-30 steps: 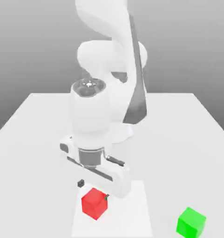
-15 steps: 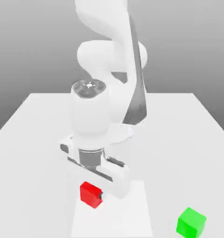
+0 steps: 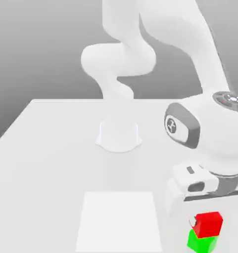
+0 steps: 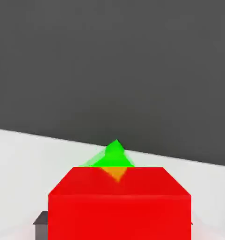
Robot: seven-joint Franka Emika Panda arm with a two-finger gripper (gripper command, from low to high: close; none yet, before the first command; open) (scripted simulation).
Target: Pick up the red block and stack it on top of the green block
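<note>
With the jaws clamped on the red block [image 3: 209, 224], which is skewed over the green block [image 3: 201, 242], the gripper [image 3: 206, 222] should square it before release.

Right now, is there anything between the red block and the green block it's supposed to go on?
Nothing visible. In the exterior view the red block sits directly above the green block, under the gripper, with no other object between them. Whether the two blocks already touch cannot be told.
</note>
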